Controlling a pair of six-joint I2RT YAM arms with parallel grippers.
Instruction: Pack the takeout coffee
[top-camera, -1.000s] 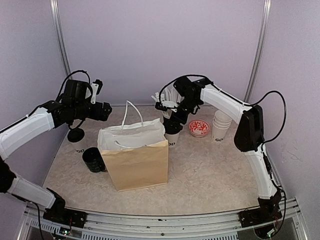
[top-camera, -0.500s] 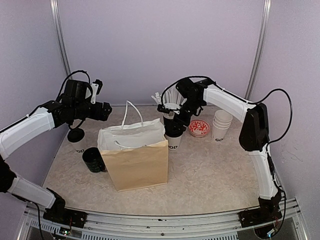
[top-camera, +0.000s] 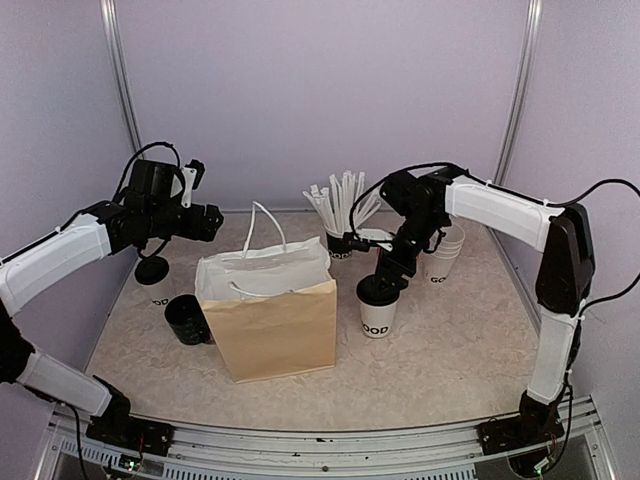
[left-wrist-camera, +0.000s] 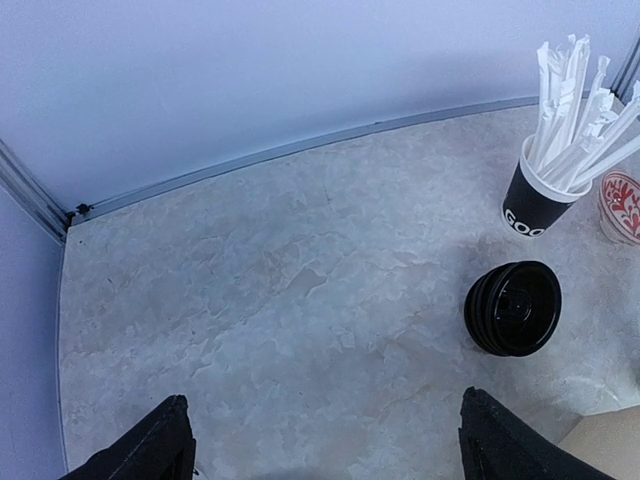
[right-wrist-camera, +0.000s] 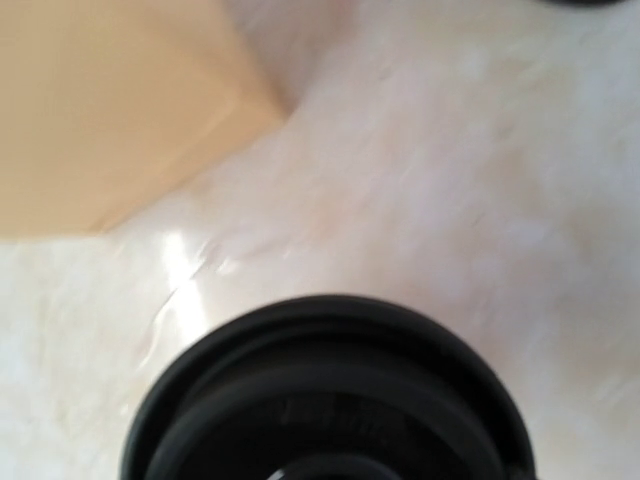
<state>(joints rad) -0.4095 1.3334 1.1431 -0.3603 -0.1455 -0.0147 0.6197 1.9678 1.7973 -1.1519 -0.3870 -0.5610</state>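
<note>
The takeout coffee is a white paper cup with black lettering and a black lid. It stands upright just right of the brown paper bag; whether its base touches the table I cannot tell. My right gripper comes down from above and is shut on the cup at its lid. In the right wrist view the blurred lid fills the bottom and my fingers are hidden. My left gripper hovers open behind the bag's left side, with only bare table between its fingertips.
A dark mug stands left of the bag. A black cup of straws and stacked white cups sit at the back. A stack of black lids lies behind the bag, and a red-patterned dish beside the straws.
My right gripper closed on the coffee behind the bag and carried it right and toward the front, beside the bag. The left arm stayed still.
</note>
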